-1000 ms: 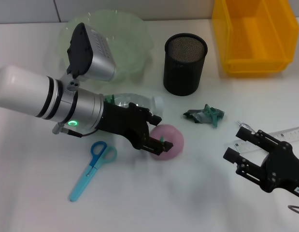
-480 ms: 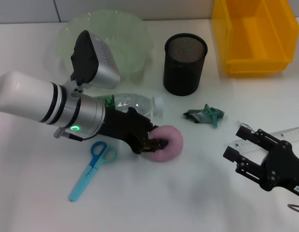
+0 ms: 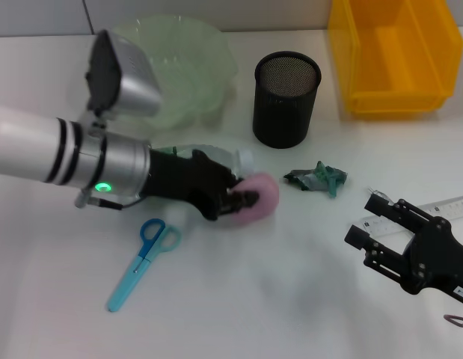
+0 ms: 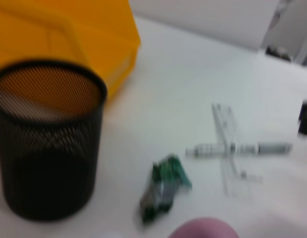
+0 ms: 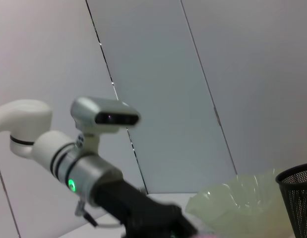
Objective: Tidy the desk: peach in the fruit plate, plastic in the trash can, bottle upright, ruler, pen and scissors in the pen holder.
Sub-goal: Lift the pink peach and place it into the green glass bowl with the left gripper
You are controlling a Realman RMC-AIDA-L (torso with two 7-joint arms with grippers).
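Desk (image 3: 291, 299) centre: left gripper (image 3: 242, 202) apparently clamping peach (image 3: 259, 196).

Head view: high, looking forward and down over desk (image 3: 291, 299); takes in both arms, fruit plate (image 3: 194, 67), pen holder (image 3: 286, 97), trash can (image 3: 392, 56).

Left wrist view: low, close to desk surface, facing across toward pen holder (image 4: 46, 139), trash can (image 4: 69, 34), crumpled plastic (image 4: 165, 186), ruler (image 4: 227, 148), pen (image 4: 240, 148); peach (image 4: 203, 229) at frame edge.

Right wrist view: low, tilted up, facing wall panels and left arm (image 5: 84, 168); fruit plate (image 5: 237, 203) and pen holder (image 5: 297, 198) at edge.

Shared by all three: pen holder. Head and left wrist also share trash can, plastic (image 3: 317, 178), ruler (image 3: 440, 209), peach (image 3: 257, 196).
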